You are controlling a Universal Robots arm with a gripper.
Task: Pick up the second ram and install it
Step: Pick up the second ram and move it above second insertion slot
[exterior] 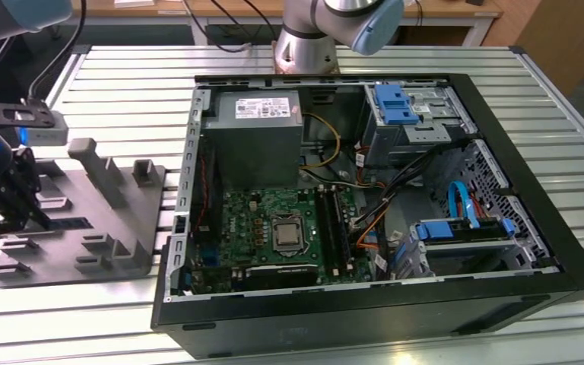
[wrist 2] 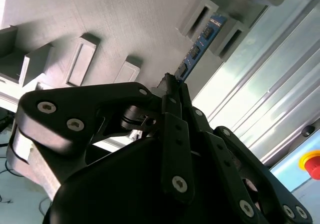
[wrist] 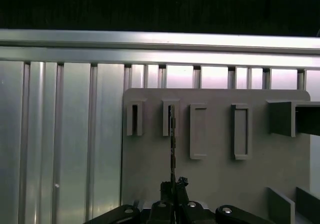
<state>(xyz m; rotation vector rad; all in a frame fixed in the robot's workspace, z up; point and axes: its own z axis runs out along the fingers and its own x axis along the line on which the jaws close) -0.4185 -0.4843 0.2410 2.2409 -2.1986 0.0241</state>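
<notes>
The second ram (wrist 2: 201, 39) is a thin, dark blue-green strip held on edge above the slotted blocks of the grey fixture (wrist 2: 125, 24). In the first wrist view the ram (wrist: 172, 134) shows as a thin line running from above a slot toward my gripper (wrist: 172, 186). My gripper (wrist 2: 172, 84) is at the ram's near end, and its black fingers (wrist 2: 175, 129) are closed together on the strip. In the exterior view my gripper (exterior: 13, 205) hangs low over the fixture (exterior: 119, 228) at that view's left, beside the ram (exterior: 69, 223).
An open computer case (exterior: 535, 251) lies at the exterior view's right, with the green motherboard (exterior: 241, 228), a power supply (exterior: 256, 129) and blue drive brackets (exterior: 394, 103) inside. The ribbed metal table (exterior: 119, 76) lies all around. A red button (wrist 2: 312, 164) sits near the table's edge.
</notes>
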